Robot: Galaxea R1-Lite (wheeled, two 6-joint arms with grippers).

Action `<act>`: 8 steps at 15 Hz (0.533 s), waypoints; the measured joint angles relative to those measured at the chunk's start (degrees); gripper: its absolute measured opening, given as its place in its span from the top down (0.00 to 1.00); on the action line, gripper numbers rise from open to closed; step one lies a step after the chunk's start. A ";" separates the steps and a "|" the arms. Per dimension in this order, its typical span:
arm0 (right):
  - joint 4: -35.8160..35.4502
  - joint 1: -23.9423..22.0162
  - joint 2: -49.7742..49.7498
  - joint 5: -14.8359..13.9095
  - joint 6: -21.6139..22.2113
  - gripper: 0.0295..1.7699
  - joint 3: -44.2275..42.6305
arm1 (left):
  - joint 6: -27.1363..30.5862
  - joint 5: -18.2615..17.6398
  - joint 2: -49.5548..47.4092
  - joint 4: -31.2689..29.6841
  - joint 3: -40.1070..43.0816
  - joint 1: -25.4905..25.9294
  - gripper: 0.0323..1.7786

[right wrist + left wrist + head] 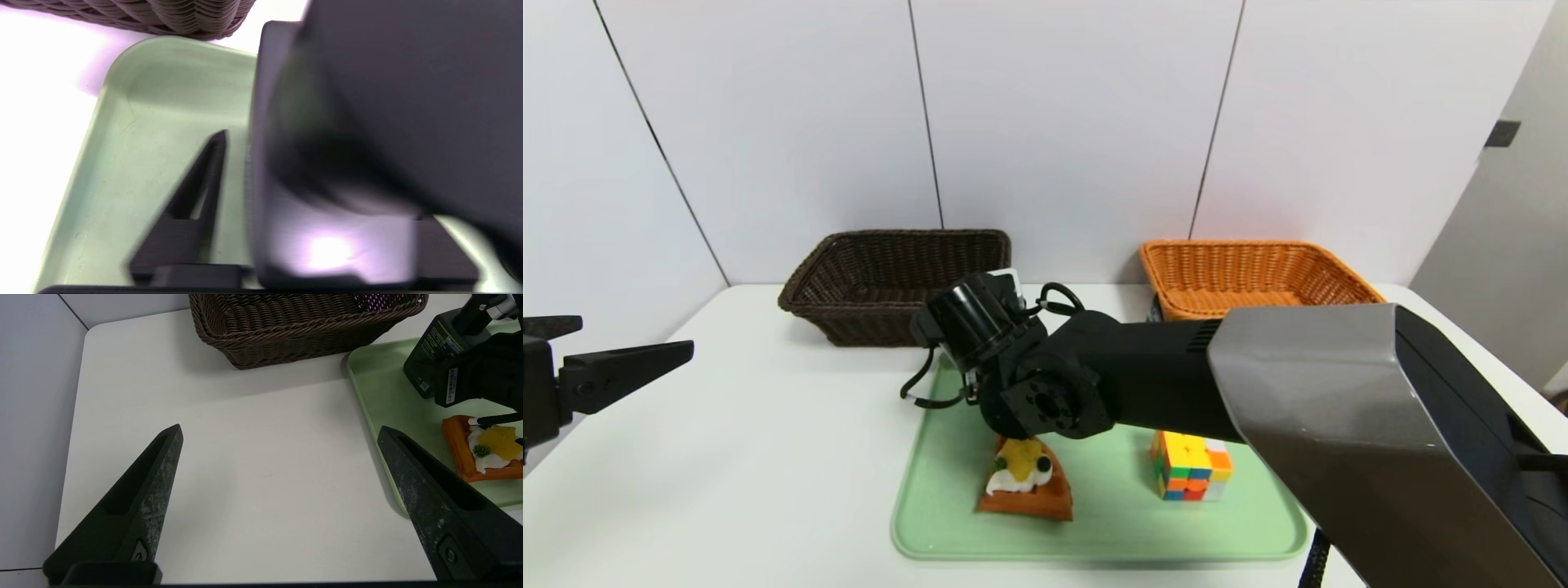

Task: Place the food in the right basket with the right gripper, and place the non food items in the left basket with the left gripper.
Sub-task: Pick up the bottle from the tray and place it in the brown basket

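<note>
The slim black bottle (421, 371) with a green label stands on the green tray (931, 523). My right gripper (310, 139) straddles it; one finger (212, 163) shows a narrow gap to the bottle (327, 228), and the other is hidden behind it. The waffle wedge with cream and fruit (1025, 486) lies on the tray just in front of that wrist. The puzzle cube (1191, 465) sits to its right. My left gripper (280, 430) hovers open and empty over the table's left side. At the back stand the dark brown left basket (890, 282) and the orange right basket (1250, 273).
A dark item with reddish marks (380, 300) shows in a corner of the dark basket (302, 330). My right arm's housing (1339, 384) crosses over the tray's right part. White wall panels stand directly behind both baskets.
</note>
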 joint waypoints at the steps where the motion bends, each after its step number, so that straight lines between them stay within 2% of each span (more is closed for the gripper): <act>1: 0.02 0.00 0.00 -0.05 -0.02 0.53 0.00 | -0.02 0.00 0.01 0.00 0.00 0.04 0.05; 3: -0.02 0.06 -0.13 0.02 0.00 0.66 0.00 | -0.02 0.00 0.01 0.00 0.00 0.04 0.05; 8: 0.89 0.15 -1.46 0.24 0.11 0.66 0.24 | -0.05 0.00 0.06 0.00 0.00 0.02 0.05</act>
